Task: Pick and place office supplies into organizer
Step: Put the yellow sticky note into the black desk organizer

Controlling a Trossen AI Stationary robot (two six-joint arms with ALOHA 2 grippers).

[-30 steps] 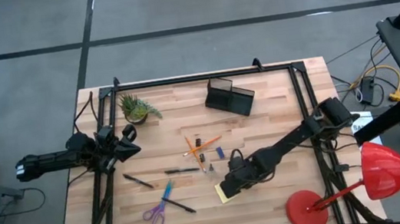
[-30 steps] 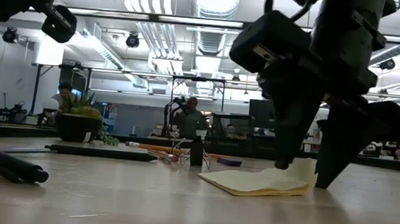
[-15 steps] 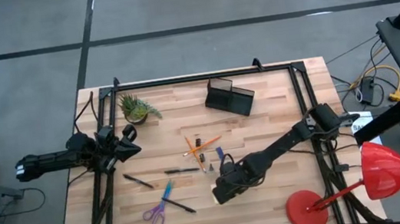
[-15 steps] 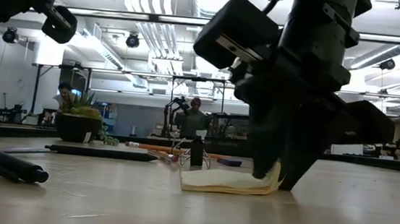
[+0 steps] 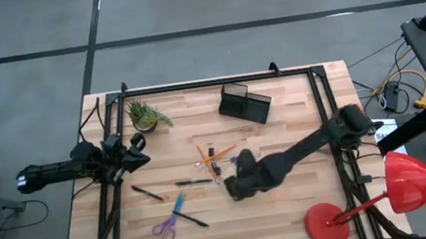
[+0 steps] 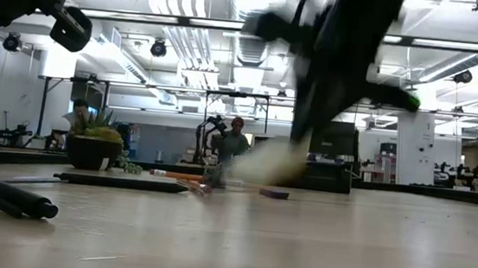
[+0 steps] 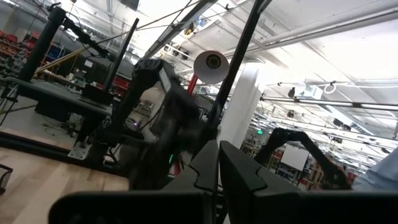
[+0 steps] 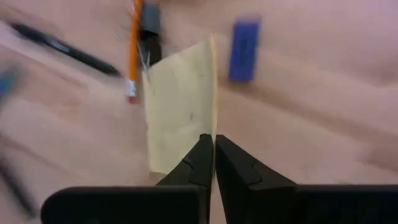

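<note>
The right gripper [image 5: 234,184] has its jaws pinched on the sticky-note pad [image 8: 181,106], lifted off the middle of the table [image 5: 295,113]. Next it likely must carry it to the black organizer [image 5: 244,102] at the back. The pad is thin, yellow and bendy. The left gripper [image 5: 136,151] waits at the side, jaws together.
</note>
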